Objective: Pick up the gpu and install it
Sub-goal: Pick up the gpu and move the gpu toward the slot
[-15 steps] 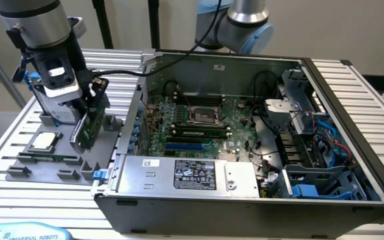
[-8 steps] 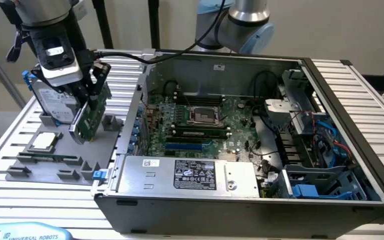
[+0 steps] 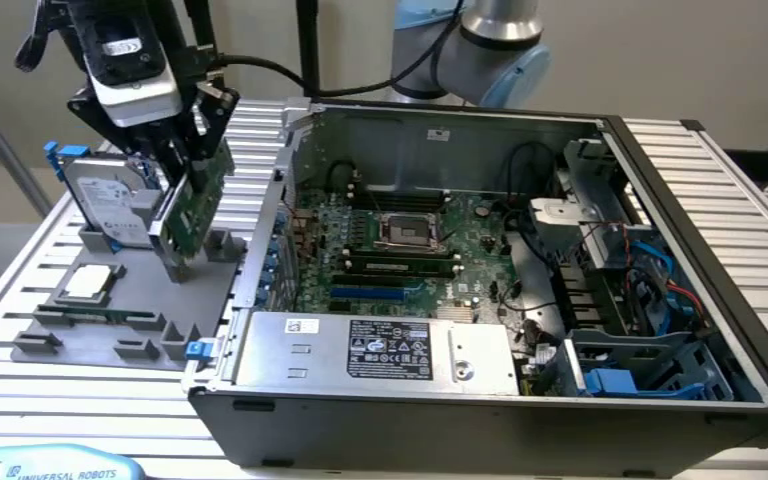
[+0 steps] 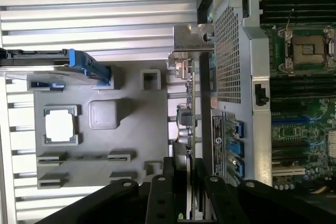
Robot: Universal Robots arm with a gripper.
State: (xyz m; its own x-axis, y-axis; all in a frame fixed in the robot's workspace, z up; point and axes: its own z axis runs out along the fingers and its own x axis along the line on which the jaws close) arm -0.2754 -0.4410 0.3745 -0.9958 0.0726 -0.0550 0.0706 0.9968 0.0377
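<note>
The ribbed metal surface [image 3: 37,395] carries a grey parts tray [image 3: 91,345], with the square processor chip [image 3: 88,283] on top. Behind it the gpu [image 3: 195,215] stands on edge, the pincer [image 3: 187,150] pinching its upper edge from above. This looks like the pick-up step, though I cannot quite tell whether the card's lower edge has left the tray's holder. Beyond lies the open computer case [image 3: 711,200], so the job calls for a straight, upright lift over its wall toward the motherboard [image 3: 471,235].

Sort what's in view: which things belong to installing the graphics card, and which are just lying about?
In the job: graphics card, clamped in the gripper; open computer case; its motherboard.
Lying about: hard drive standing in the grey tray; processor chip lying on it.
</note>
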